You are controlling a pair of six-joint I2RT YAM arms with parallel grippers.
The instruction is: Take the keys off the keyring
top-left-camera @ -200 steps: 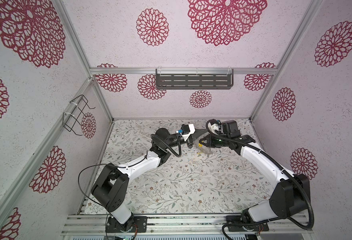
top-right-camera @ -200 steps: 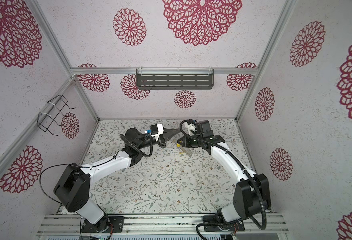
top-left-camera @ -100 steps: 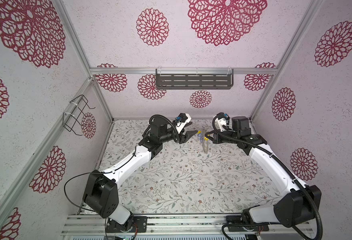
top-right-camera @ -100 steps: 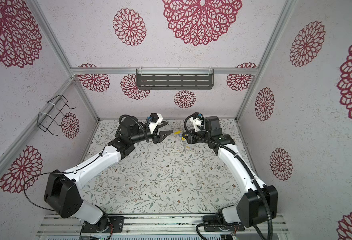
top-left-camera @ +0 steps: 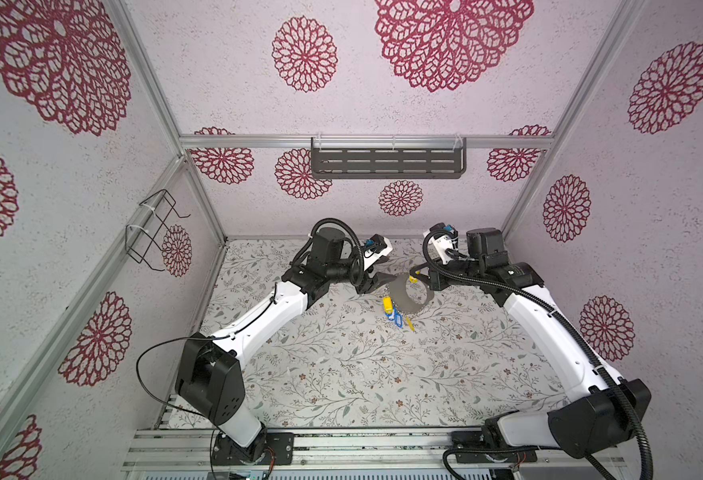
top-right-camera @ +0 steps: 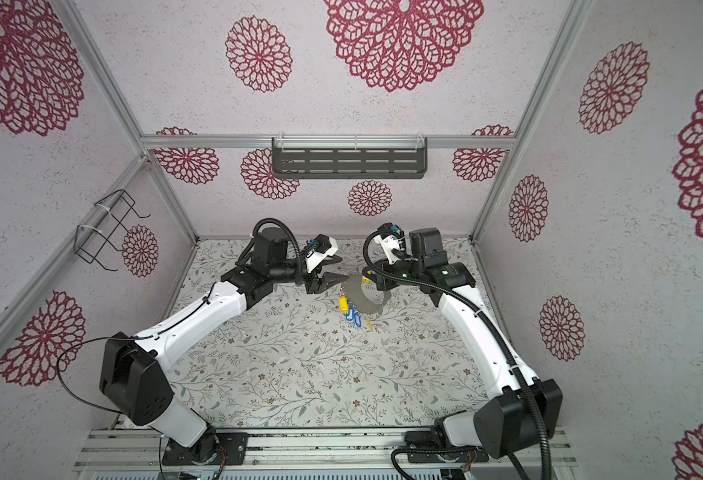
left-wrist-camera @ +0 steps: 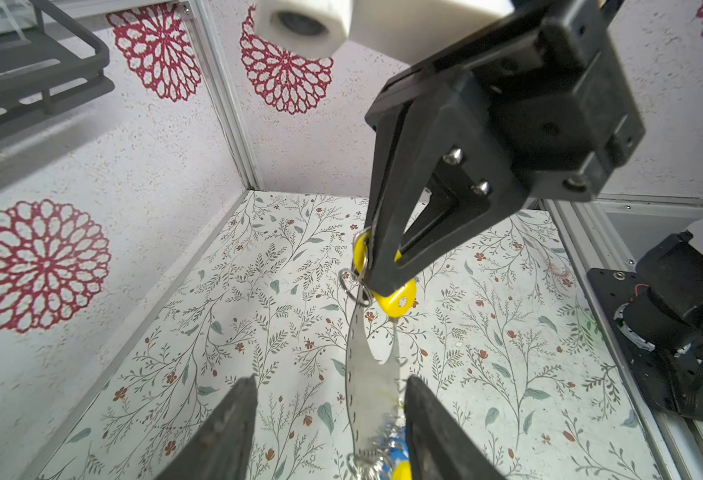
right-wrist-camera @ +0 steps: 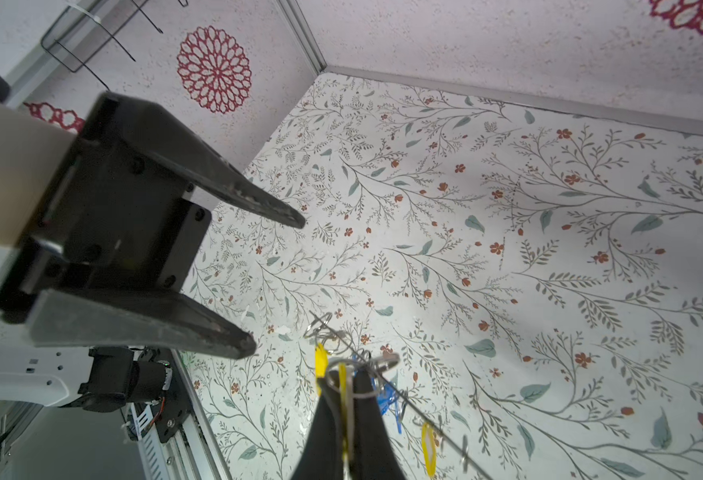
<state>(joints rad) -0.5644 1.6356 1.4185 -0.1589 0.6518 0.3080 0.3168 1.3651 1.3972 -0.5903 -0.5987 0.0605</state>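
Metal keyring point(top-left-camera: 401, 297) dangling, yellow key point(left-wrist-camera: 396, 302) in right pincer point(left-wrist-camera: 383, 287)

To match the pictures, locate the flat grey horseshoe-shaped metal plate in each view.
In a top view: flat grey horseshoe-shaped metal plate, just right of centre.
In a top view: plate, near centre.
Left wrist: plate between the left fingers.
Right wrist: plate, edge-on, by the right fingers.
Shared landmark: yellow plastic key tag in the right fingers.
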